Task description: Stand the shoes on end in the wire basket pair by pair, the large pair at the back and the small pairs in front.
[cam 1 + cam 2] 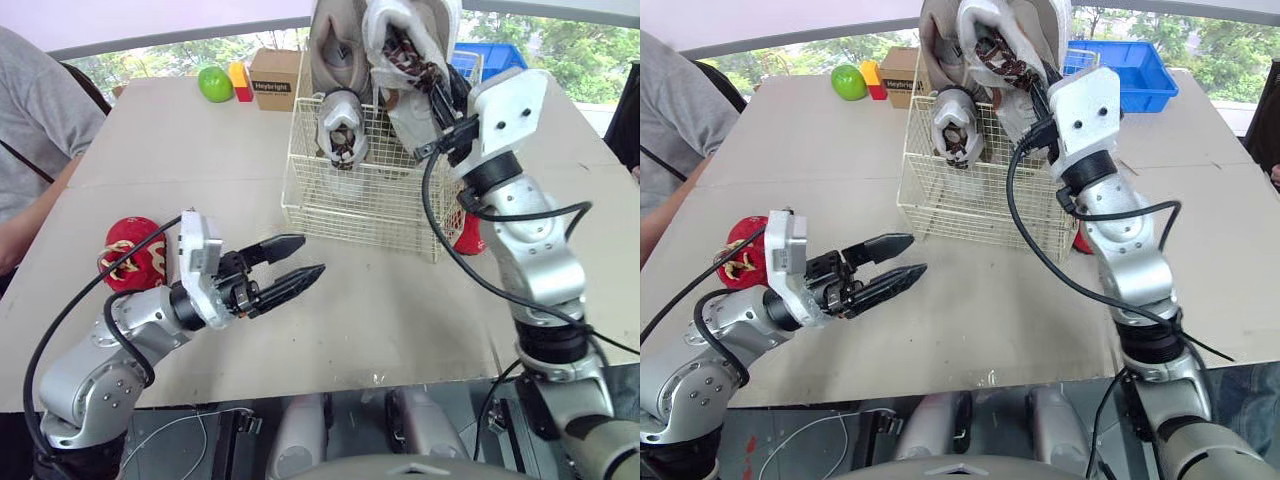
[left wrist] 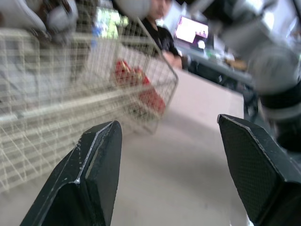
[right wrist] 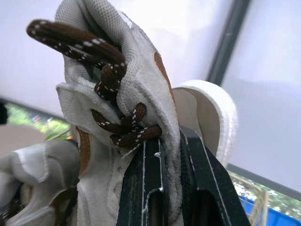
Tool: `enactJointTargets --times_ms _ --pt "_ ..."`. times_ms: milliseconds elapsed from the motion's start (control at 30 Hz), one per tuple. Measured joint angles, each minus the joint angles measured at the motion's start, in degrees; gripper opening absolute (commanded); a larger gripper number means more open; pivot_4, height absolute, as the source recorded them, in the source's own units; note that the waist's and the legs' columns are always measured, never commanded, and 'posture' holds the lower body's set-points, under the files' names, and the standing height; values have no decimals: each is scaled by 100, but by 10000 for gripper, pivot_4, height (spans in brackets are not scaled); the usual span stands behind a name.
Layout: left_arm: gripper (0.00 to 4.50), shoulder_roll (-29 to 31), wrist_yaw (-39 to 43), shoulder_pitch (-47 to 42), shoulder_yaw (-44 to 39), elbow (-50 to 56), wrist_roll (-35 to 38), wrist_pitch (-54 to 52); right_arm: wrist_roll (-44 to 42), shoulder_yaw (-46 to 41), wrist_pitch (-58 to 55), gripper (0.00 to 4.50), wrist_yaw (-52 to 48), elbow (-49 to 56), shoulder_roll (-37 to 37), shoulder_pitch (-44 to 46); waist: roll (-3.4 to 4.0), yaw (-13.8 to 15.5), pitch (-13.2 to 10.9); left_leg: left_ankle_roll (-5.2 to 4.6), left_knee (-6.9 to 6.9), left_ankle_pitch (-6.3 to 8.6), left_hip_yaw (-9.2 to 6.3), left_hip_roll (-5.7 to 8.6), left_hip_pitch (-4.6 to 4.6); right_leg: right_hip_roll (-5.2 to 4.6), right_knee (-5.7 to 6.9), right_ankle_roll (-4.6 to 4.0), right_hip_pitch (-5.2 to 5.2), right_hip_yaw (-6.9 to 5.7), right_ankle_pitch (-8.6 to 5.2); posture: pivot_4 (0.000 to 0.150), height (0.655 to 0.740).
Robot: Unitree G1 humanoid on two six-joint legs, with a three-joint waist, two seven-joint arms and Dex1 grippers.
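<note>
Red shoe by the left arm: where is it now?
Left eye view: the red shoe lies on the table, robot's left, beside the wrist of the left pincer.

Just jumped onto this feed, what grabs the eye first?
The right tool clamps a small grey shoe by its tongue, upright over the front of the wire basket. The left tool hangs open above the table, near a small red shoe at the left edge.
</note>
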State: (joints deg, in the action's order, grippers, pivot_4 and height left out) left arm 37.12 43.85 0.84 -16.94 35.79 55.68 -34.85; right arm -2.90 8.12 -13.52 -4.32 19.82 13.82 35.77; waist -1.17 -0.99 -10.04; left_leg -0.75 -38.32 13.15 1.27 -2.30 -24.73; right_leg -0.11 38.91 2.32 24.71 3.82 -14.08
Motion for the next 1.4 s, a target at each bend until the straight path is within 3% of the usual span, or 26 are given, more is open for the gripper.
enactJointTargets --times_ms 400,600,767,1000,1300,1333,1400 --pt "35330 -59 -283 253 -59 246 15 157 502 -249 1698 1161 605 -1533 -814 -52 -3 -20 2 0 0 0 -1 -1 7 0 3 -2 -6 0 1 1500 7400" --pt "35330 -58 -178 423 -89 250 -10 339 610 -388 2285 1161 681 -2124 -866 -135 -8 -9 5 0 -1 0 -1 -1 8 -1 2 -3 -9 -1 0 1500 7400" --pt "35330 -50 -157 455 -89 250 -50 425 488 -435 2127 1161 623 -2057 -977 -501 -7 -14 5 0 0 0 -4 -2 8 0 3 -3 -9 -1 0 1500 7400" --pt "35330 -100 -304 382 -85 252 -98 489 13 -602 1017 1161 446 -1116 -1084 -996 -7 -5 5 0 0 0 -9 -3 8 0 2 -2 -8 -1 0 1500 7400" --pt "35330 -287 -444 335 -92 252 -96 726 -217 -641 458 1161 204 -797 -1086 -1124 -14 2 11 -1 -1 0 -5 -2 9 0 1 -2 -11 -4 0 1500 7400" --pt "35330 -302 -469 334 -92 252 -99 764 -243 -645 374 7172 144 -766 -1054 -1125 -18 4 14 -1 -1 0 -5 -2 9 0 0 -3 -12 -5 0 1500 7400" --pt "35330 -318 -502 333 -86 252 -125 782 -308 -645 266 14253 29 -723 -1008 -1160 -26 5 21 -1 0 0 -6 -2 10 0 0 -3 -13 -6 0 1500 7400"
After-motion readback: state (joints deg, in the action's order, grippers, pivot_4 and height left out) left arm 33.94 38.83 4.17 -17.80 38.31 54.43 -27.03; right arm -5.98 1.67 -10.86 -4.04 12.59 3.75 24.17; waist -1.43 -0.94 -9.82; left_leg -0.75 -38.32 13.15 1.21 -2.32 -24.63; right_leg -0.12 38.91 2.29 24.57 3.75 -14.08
